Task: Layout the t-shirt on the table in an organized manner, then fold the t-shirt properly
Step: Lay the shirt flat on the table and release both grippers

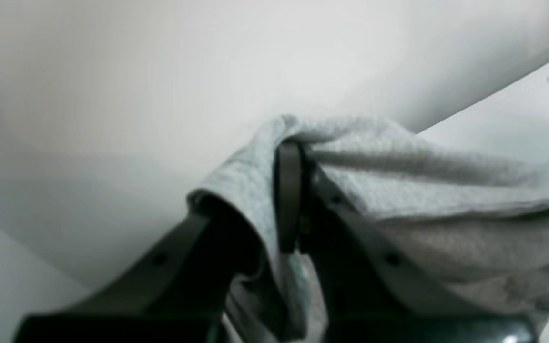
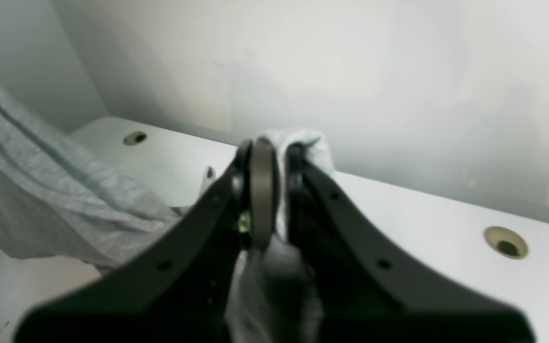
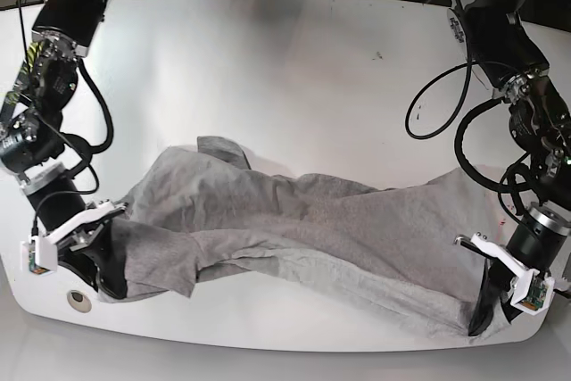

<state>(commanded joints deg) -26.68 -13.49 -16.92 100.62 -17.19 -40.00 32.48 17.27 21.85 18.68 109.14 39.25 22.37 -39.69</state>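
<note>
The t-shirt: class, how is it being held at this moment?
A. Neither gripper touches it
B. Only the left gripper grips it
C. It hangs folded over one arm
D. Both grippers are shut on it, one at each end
D: the left gripper has grey fabric of the t-shirt pinched between its fingers, and the right gripper clamps cloth too, so the shirt is stretched between them across the table.

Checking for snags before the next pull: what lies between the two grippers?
Only the t-shirt, stretched wrinkled from the right gripper to the left gripper over the table, in the base view.
</note>
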